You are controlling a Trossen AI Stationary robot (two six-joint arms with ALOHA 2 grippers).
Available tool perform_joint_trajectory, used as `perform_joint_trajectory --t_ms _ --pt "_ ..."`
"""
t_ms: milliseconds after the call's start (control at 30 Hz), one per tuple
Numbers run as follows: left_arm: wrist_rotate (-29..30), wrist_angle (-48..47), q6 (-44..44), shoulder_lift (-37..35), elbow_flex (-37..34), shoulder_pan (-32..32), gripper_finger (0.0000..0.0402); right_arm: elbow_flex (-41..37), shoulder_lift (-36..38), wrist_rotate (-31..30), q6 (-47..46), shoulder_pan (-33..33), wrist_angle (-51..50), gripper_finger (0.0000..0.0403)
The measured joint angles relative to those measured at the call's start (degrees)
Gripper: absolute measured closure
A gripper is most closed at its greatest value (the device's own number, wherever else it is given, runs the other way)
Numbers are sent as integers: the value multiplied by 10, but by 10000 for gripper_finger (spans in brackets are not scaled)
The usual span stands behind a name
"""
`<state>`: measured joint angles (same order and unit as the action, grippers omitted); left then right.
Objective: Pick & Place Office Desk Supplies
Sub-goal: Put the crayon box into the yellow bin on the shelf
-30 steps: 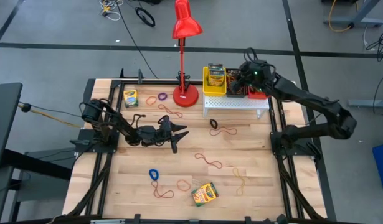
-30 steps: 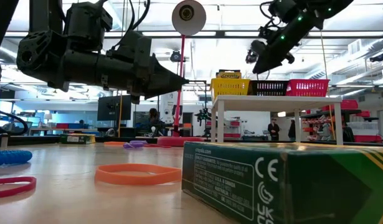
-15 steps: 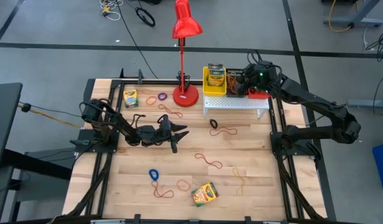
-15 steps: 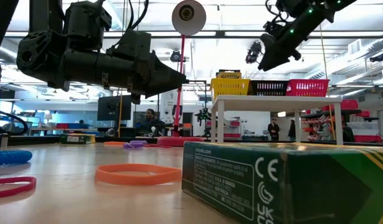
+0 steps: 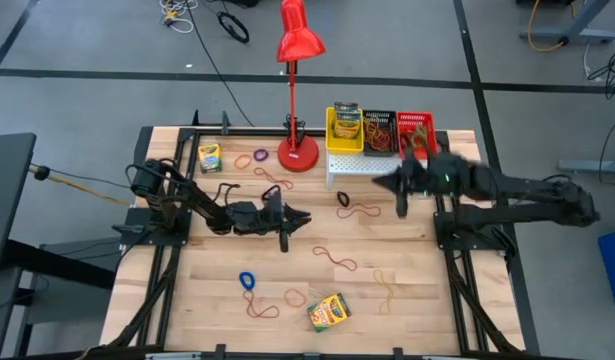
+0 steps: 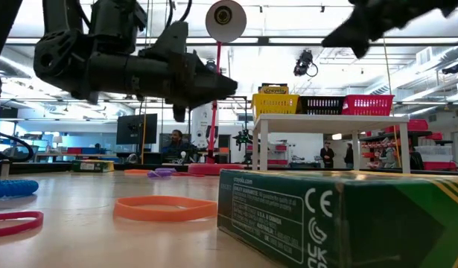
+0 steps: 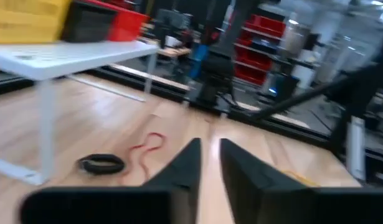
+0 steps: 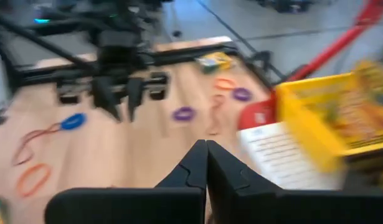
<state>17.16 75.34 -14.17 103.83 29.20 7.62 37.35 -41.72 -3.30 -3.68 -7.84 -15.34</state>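
Two tools, neither holding anything: your right tool is clenched empty beside the white stand; left tool slightly parted over the surface. Crayon box lies near the front edge.

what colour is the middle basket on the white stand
Black: the middle basket sits between a yellow basket and a red basket on the white stand. The high view shows it best.
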Motion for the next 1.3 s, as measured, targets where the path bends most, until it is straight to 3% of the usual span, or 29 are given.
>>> perform_joint_trajectory --t_ms 100,267,600,700,867,1167,1300 --pt "-38 -51 0 -16 5 0 389 -70 26 -52 -20 77 52 399" --pt "-38 -219 16 -64 28 28 394 -164 25 -125 -47 182 158 400" --pt "40 -662 -103 -80 175 90 335 -349 -12 -170 -83 283 458 400" --pt "64 -755 -100 -85 206 90 327 -369 -16 -196 -100 296 479 400" --pt "64 -814 -77 -123 193 56 341 -369 -29 -248 -98 306 475 400" --pt "58 -820 -91 -227 139 -20 381 -369 -33 -250 -89 305 481 384" --pt "74 -893 -139 -287 135 -68 388 -369 -33 -250 -89 305 482 380"
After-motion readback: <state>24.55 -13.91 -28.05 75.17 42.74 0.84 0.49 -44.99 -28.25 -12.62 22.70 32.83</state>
